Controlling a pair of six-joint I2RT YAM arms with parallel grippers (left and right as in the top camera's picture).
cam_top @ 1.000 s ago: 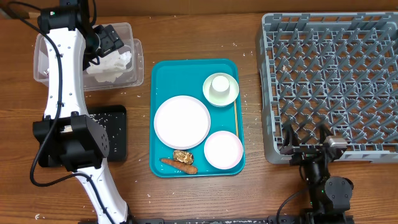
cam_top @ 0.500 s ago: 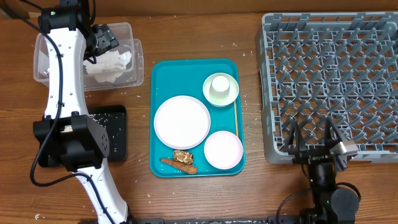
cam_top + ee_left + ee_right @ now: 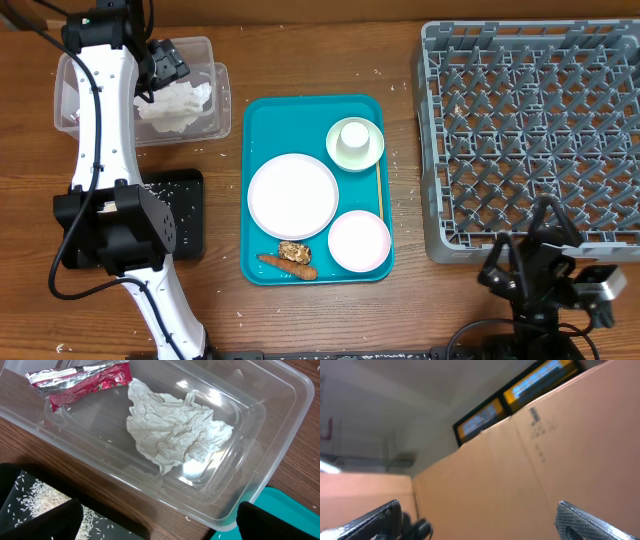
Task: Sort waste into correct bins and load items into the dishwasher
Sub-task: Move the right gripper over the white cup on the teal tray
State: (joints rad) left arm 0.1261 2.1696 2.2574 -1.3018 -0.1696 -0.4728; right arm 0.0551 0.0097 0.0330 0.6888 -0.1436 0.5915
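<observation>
Right gripper (image 3: pixel 525 255) pulled back off dish rack's (image 3: pixel 530 130) near edge, tilted up, jaws spread, empty. Left gripper (image 3: pixel 165 60) spread over clear tub (image 3: pixel 218 110); crumpled napkin (image 3: pixel 175 430) and red wrapper (image 3: pixel 82 382) lie inside.

Your overhead cam stares straight down at the whole bench (image 3: pixel 405 50). The left wrist cam sits close above the clear tub (image 3: pixel 90 430), angled down, so both views share that tub. The right wrist cam tilts upward at a brown board (image 3: pixel 545 460), off on its own.

Table (image 3: pixel 300 320) layout
Napkin (image 3: pixel 175 430) and wrapper (image 3: pixel 80 382) are contained in the tub (image 3: pixel 220 95), rear-left corner; dish rack (image 3: pixel 530 130) is set at right edge.
</observation>
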